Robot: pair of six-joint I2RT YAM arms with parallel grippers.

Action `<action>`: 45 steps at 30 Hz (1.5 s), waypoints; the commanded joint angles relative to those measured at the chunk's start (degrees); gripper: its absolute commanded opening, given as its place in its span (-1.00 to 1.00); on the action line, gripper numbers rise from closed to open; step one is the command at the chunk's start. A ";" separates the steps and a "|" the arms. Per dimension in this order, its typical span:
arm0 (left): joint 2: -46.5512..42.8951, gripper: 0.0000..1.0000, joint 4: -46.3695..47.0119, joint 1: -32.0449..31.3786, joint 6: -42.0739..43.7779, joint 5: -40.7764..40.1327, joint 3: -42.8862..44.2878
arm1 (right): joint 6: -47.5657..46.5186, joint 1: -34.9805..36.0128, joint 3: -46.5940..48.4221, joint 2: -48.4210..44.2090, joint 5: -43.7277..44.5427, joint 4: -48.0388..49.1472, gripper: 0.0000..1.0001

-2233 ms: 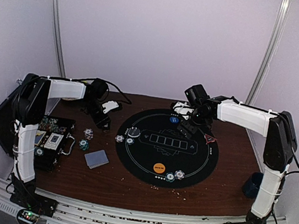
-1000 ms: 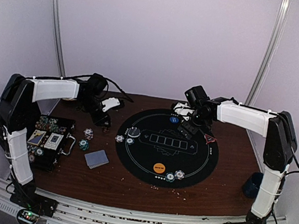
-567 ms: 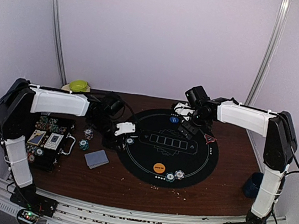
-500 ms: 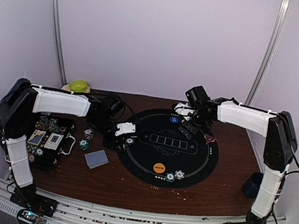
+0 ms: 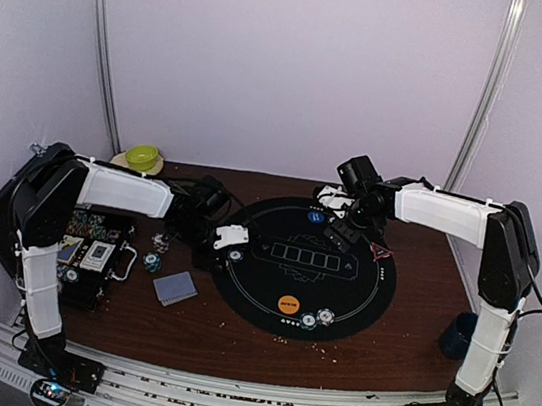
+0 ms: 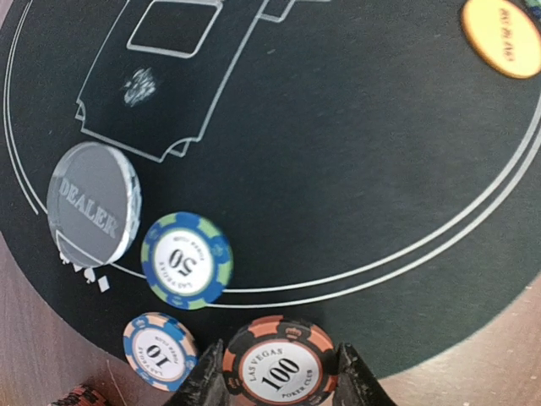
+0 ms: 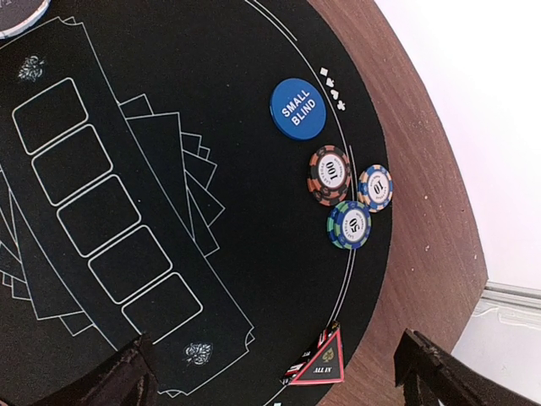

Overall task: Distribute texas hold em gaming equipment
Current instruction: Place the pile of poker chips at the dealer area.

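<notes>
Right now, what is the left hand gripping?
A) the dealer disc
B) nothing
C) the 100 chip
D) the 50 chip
C: in the left wrist view the left hand is shut on the 100 chip, while the 50 chip and the dealer disc lie apart from it on the mat.

An orange-and-black 100 chip (image 6: 280, 366), face up, is gripped at bottom centre of the left wrist view; a green-blue 50 chip (image 6: 187, 260) and blue 10 chip (image 6: 159, 349) lie flat at lower left; orange button (image 6: 501, 35) upper right.
</notes>
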 commanded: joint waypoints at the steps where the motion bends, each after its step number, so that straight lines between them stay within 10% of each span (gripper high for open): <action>1: 1.20 -0.38 3.65 1.10 -0.97 -2.53 0.44 | -0.14 -0.25 -0.49 -1.91 1.12 0.57 1.00; 25: 3.41 -0.28 1.97 1.61 -0.05 -0.12 1.22 | -0.31 -0.21 -0.67 -1.95 1.64 0.80 1.00; 45: -6.63 0.40 0.86 3.59 -1.10 1.61 1.00 | -0.43 -0.21 -0.85 -2.06 1.60 0.91 1.00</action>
